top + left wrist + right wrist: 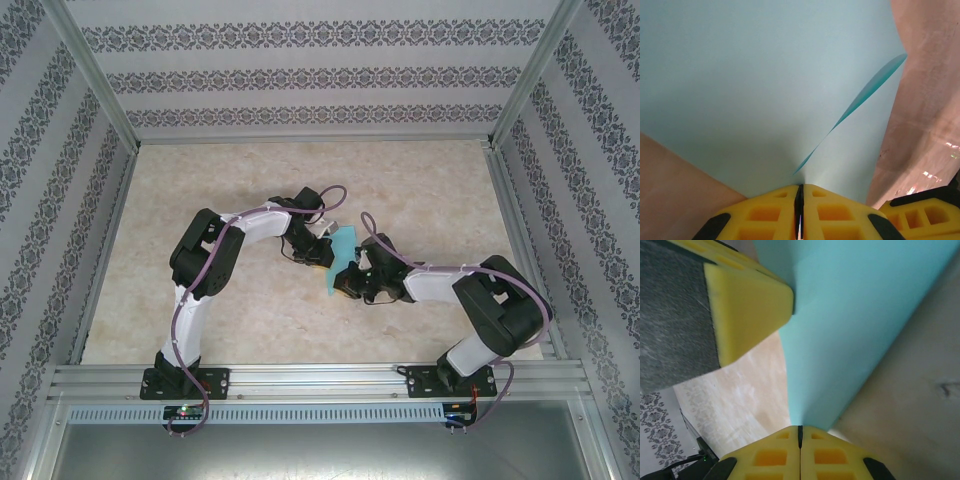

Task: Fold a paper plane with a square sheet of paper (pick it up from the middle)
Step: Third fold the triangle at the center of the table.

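1. Yellow fingertips of your left gripper (800, 189) sit closest to its wrist camera. They are nearly closed and pinch the near edge of the paper (750, 90).
2. Your table (420, 190) is marble-patterned and spreads under everything. It has patterned walls (300, 60) on three sides and a metal rail (320, 380) along the near edge.
3. Your left arm (205, 260) rises from the rail and bends right toward the table's middle. Your right arm (490, 305) bends left to meet it there.
4. Your paper is turquoise. From above you see it between the two grippers near the middle of the table. You cannot tell whether it touches the tabletop.
5. Look at the left wrist view: a dark narrow slit (860, 100) runs from the upper right down toward the fingertips, where two layers of paper part.
6. Your right gripper (800, 430) is closed tight, fingertips together. It clamps a low corner of the paper, which rises from it toward the upper right.
7. Check the right wrist view: one finger (747, 300) of your left gripper shows at the upper left, its yellow pad against the paper's edge.
8. Check the left wrist view: a yellow finger (920, 217) of your right gripper sits at the lower right, just beside the paper.
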